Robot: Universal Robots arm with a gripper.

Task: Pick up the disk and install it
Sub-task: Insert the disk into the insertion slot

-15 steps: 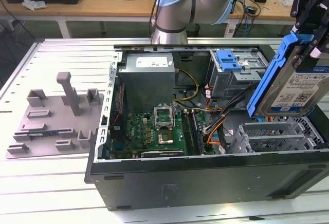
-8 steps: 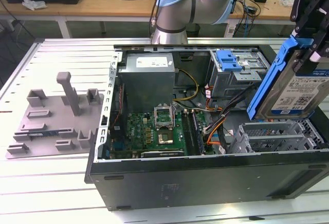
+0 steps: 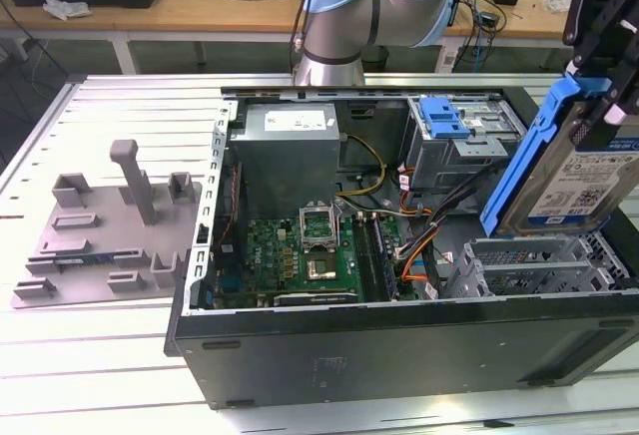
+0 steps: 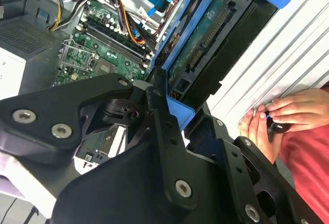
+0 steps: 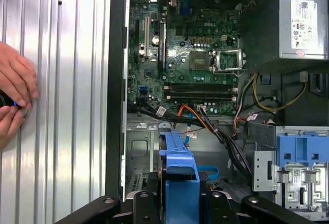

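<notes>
The disk (image 3: 584,181), a silver drive with a white-and-blue label in a blue bracket, hangs tilted above the right end of the open computer case (image 3: 399,345). My gripper (image 3: 596,86) is shut on its upper edge. In both wrist views the blue bracket (image 5: 180,175) (image 4: 177,112) sits clamped between the black fingers (image 5: 146,203), and the disk's underside with its circuit board (image 4: 211,44) faces the second wrist camera. Below the disk lies a metal drive cage (image 3: 539,260).
Inside the case are the motherboard (image 3: 300,255), the power supply (image 3: 290,141), bundled cables (image 3: 419,225) and a bay with a blue bracket (image 3: 447,121). A grey fixture plate (image 3: 110,225) lies at the exterior view's left. A person's hands (image 5: 15,98) rest on the ridged table beside the case.
</notes>
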